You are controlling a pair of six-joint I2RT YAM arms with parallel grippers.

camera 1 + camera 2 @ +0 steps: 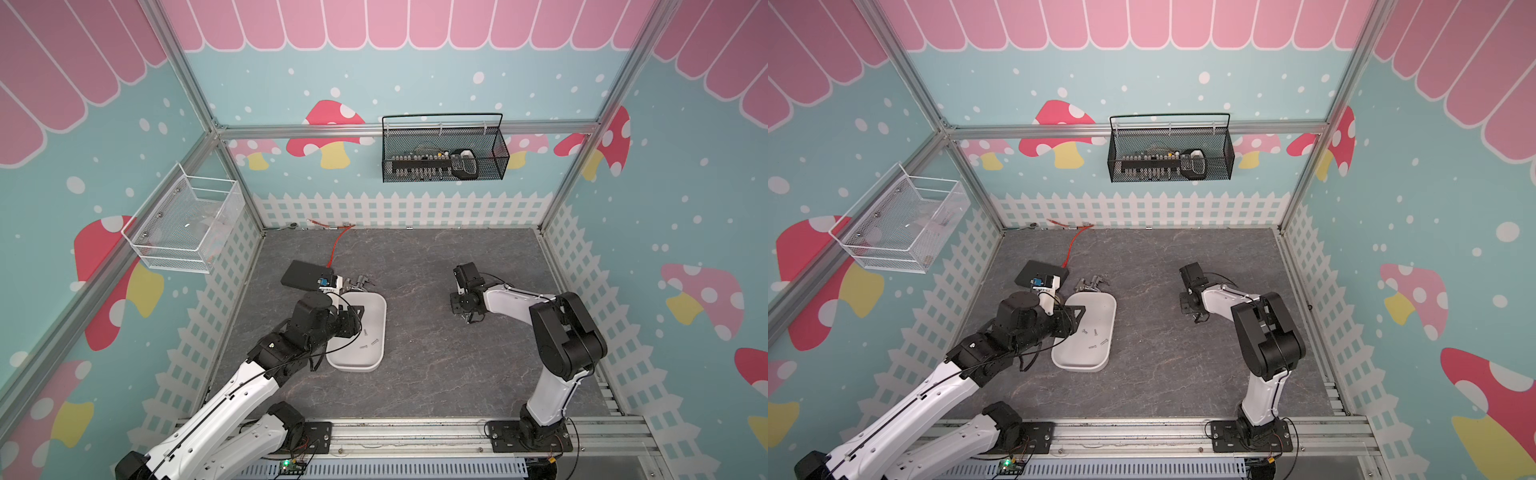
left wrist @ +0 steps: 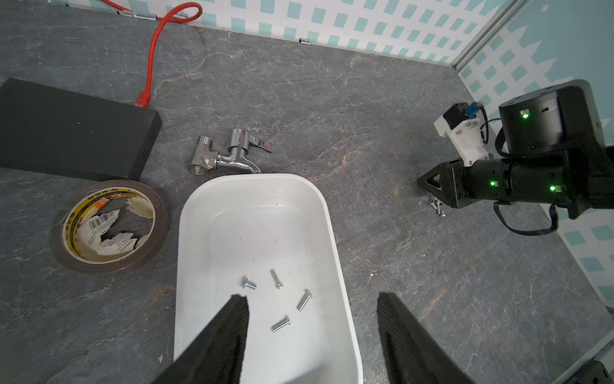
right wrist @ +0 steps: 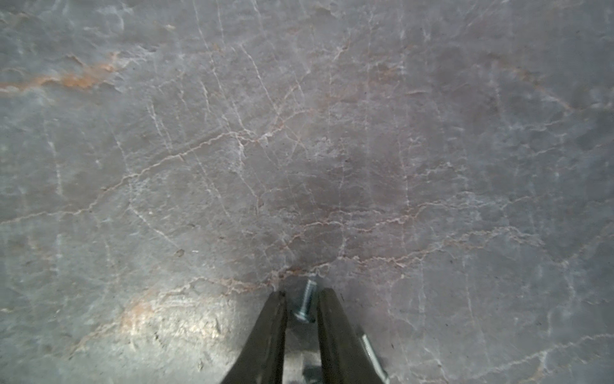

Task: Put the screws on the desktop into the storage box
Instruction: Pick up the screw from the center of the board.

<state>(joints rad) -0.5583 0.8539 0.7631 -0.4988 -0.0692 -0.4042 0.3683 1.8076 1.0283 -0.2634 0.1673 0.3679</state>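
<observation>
The white storage box (image 1: 377, 308) (image 1: 1109, 305) (image 2: 252, 216) lies on the grey desktop (image 1: 415, 270), left of centre, and several screws (image 2: 280, 324) (image 1: 365, 345) rest inside it. Above its far left part hovers my left gripper (image 2: 312, 297) (image 1: 358, 318), open and empty. Far to the right, my right gripper (image 3: 300, 294) (image 1: 471, 319) (image 1: 1198, 319) points down at the desktop. Its jaws stand narrow, shut on one screw (image 3: 305, 302) that pokes out past the tips. Another screw (image 3: 372, 355) lies just beside one finger. In the left wrist view a small cluster of screws (image 2: 437, 207) shows under that gripper.
A flat black box (image 1: 306, 275) with a red cable (image 2: 153, 50) sits behind the storage box. Beside it lie a metal tap fitting (image 2: 229, 154) and a tape roll (image 2: 109, 226). Wire baskets hang on the back wall (image 1: 444, 153) and the left wall (image 1: 187, 224).
</observation>
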